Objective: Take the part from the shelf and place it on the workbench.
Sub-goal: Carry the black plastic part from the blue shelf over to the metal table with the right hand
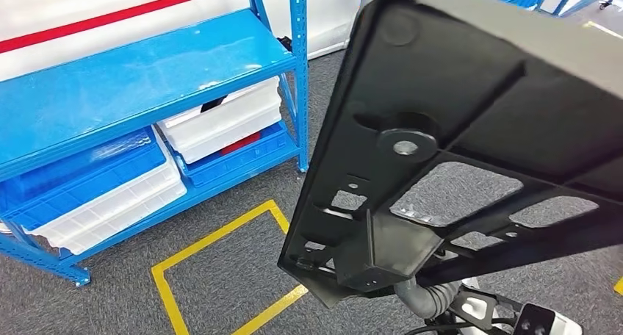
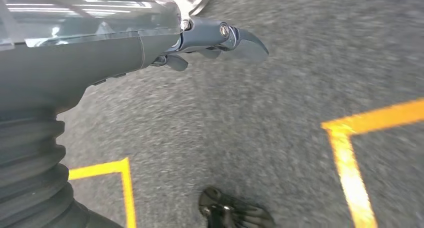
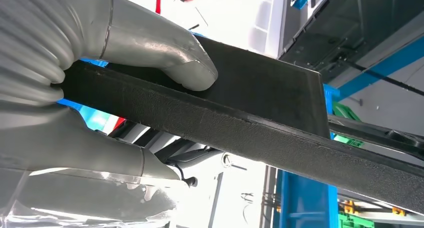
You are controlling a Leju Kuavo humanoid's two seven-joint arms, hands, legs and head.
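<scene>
The part (image 1: 455, 129) is a large black plastic panel with ribs, cut-outs and a round boss. It hangs close in front of my head camera, tilted, and covers the right half of that view. In the right wrist view my right hand (image 3: 125, 88) grips one edge of the part (image 3: 260, 103), its grey thumb pressed on the flat face and the rest of the hand wrapped underneath. My left hand (image 2: 210, 43) hangs over the grey carpet and holds nothing, its dark fingers stretched out.
A blue metal shelf (image 1: 147, 78) stands at the left, with a bare upper board and white bins (image 1: 220, 122) and a blue bin (image 1: 81, 173) on the lower level. A yellow tape square (image 1: 220, 269) marks the carpet in front of it. Yellow tape lines (image 2: 350, 153) cross the floor below my left hand.
</scene>
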